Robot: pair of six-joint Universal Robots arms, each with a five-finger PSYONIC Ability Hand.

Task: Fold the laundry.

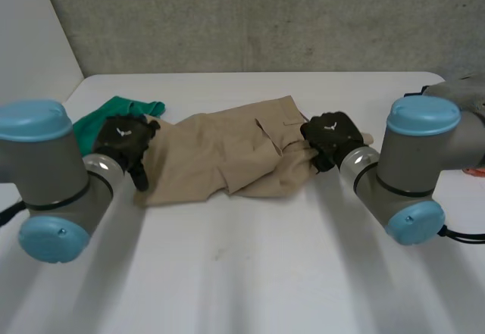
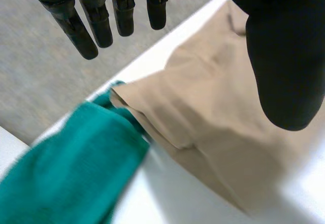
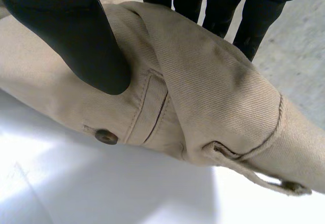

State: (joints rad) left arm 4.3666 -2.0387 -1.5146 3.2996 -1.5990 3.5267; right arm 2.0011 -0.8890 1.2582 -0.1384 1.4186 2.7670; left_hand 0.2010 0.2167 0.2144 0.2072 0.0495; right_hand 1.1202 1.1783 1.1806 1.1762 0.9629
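The khaki garment (image 1: 227, 152) lies crumpled across the centre of the head view, on the white counter (image 1: 250, 273). Its left end touches a green cloth (image 1: 114, 114) at the upper left of the frame.

**Hazards**
- The garment is held at one end only. If the right hand (image 1: 331, 137) lifts alone, the free end is likely to drag over the counter and bunch further.
- The green cloth lies against the garment edge below the left hand (image 1: 125, 141). A closing grasp there may catch both fabrics.
- The right-hand grip sits on a rolled waistband fold near a button (image 3: 106, 136). The fold may slide out under tension.

**Hand pose**
- Right hand: at the garment's right end. The thumb (image 3: 76, 36) presses on the near face of the fold and the fingers (image 3: 254, 16) reach behind it, so the cloth is pinched between them.
- Left hand: over the garment's left end. Its fingers (image 2: 81, 36) are straight and spread away from the thumb, and they hold nothing.
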